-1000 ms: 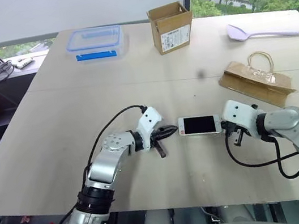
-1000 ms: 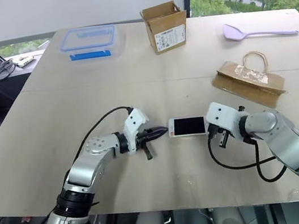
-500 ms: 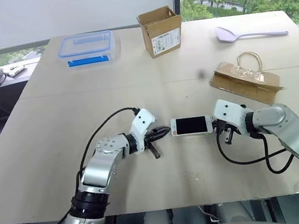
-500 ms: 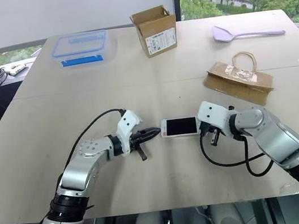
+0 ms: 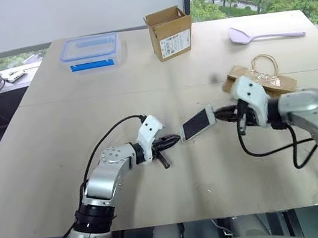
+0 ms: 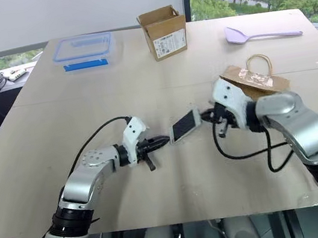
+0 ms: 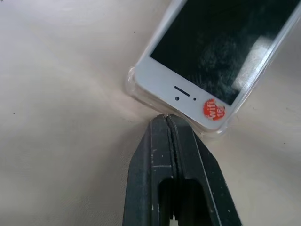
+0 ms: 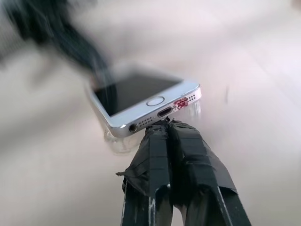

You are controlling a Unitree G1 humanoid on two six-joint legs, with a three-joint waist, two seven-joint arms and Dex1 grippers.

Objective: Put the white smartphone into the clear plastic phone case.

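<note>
My left tool [image 5: 173, 140]: fingers together, tips at the near-left end of the white smartphone [image 5: 198, 124]. My right tool [image 5: 222, 114]: fingers together at the phone's right end, which is tilted up off the surface [image 5: 60, 148]. Clear plastic phone case [image 7: 134, 89]: around the phone.

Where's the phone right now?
In the left eye view the phone sits tilted near the middle of the table, between the left pincer and the right pincer, its right end raised.
</note>
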